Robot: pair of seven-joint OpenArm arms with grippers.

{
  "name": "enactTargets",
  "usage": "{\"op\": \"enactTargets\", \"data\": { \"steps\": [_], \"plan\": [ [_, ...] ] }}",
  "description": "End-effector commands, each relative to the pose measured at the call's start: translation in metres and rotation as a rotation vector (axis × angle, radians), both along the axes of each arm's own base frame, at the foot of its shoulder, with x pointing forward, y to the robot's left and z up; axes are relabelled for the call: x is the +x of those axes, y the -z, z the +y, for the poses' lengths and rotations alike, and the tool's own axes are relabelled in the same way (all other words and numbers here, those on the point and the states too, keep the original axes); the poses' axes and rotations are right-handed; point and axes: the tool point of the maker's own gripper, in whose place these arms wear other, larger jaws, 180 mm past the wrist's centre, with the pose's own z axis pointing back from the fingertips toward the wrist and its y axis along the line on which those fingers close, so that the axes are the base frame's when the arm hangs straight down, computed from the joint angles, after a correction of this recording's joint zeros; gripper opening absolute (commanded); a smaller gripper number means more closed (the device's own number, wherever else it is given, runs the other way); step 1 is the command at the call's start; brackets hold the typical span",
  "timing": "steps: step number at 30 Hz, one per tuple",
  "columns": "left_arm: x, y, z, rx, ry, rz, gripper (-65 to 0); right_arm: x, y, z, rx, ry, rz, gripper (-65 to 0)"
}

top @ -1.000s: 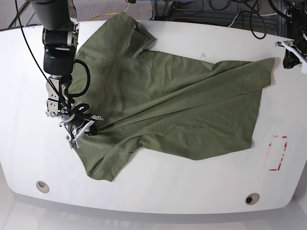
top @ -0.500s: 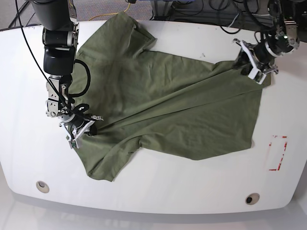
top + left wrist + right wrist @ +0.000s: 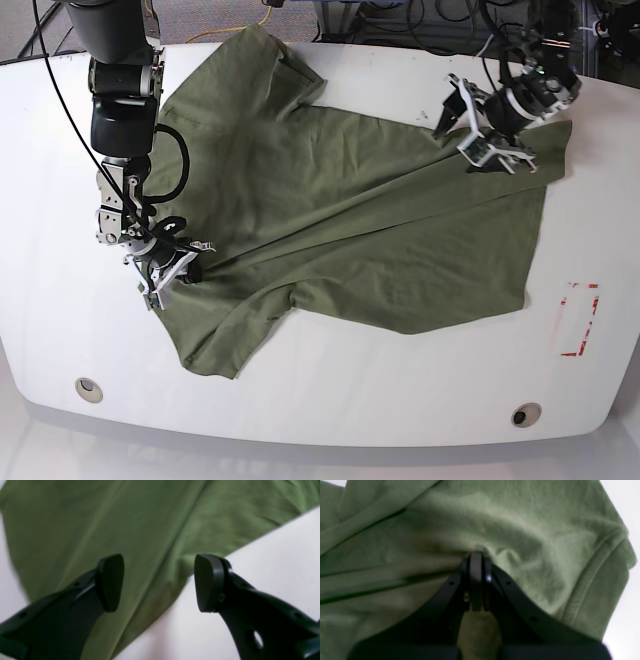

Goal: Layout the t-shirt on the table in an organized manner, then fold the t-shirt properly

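Nearest the front rim of the table (image 3: pixel 330 425): 2 grommet holes (image 3: pixel 88 389) and, toward the side, a red dashed mark (image 3: pixel 580 320), both clear of cloth.

Farther in from that rim: the t-shirt (image 3: pixel 350 230) spread askew across the middle, wrinkled, 1 sleeve trailing forward, long creases running from corner to corner.

At the sleeve side, still fairly close to the rim: right gripper (image 3: pixel 476 555) pinched tight on a bunched fold of fabric, pinning it to the surface.

Farthest from the rim, at the hem's far corner: left gripper (image 3: pixel 160 582) spread wide, empty, straddling the cloth edge.

Likely trouble: closing over 1 layer only, or over bare tabletop beside the edge, then slipping free; pulling hard against the pinned fold, dragging the whole garment instead of flattening it.
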Motion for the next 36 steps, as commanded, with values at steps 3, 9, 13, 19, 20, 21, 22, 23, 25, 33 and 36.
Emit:
{"op": "enactTargets", "data": {
  "steps": [3,9,13,19,20,21,22,23,25,33,36],
  "plan": [
    [-0.003,0.001,-0.013,0.052,0.088,-0.032,-23.5,0.006,-0.008,-0.008,-0.027,0.005,-0.007,-64.4],
    [-0.01,0.009,-0.024,0.117,0.164,-0.033,-23.5,0.006,-0.008,-0.008,-0.027,0.005,-0.007,-64.4],
    [-0.01,0.012,-0.02,0.161,0.173,-0.036,-23.5,0.006,-0.008,-0.008,-0.027,0.005,-0.007,-64.4],
    [-0.01,0.02,-0.012,0.22,0.179,-0.026,-23.5,0.006,-0.008,-0.009,-0.026,0.007,-0.007,-64.4],
    [-0.009,0.021,-0.011,0.226,0.181,-0.024,-23.5,0.006,-0.008,-0.009,-0.026,0.007,-0.007,-64.4],
    [-0.007,0.021,-0.01,0.231,0.18,-0.026,-23.5,0.006,-0.008,-0.009,-0.026,0.007,-0.007,-64.4],
    [-0.005,0.021,-0.01,0.236,0.181,-0.028,-23.5,0.006,-0.008,-0.009,-0.026,0.007,-0.007,-64.4],
    [-0.004,0.023,-0.01,0.238,0.185,-0.026,-23.5,0.006,-0.008,-0.009,-0.026,0.007,-0.007,-64.4],
    [-0.003,0.026,-0.01,0.245,0.192,-0.022,-23.5,0.006,-0.008,-0.009,-0.026,0.007,-0.007,-64.4],
    [0.01,0.032,0.002,0.321,0.193,-0.027,-23.6,0.006,-0.008,-0.009,-0.026,0.007,-0.007,-64.4],
    [0.013,0.03,0.002,0.322,0.192,-0.036,-25.1,0.006,-0.008,-0.009,-0.026,0.007,-0.007,-64.4]
  ]
}}
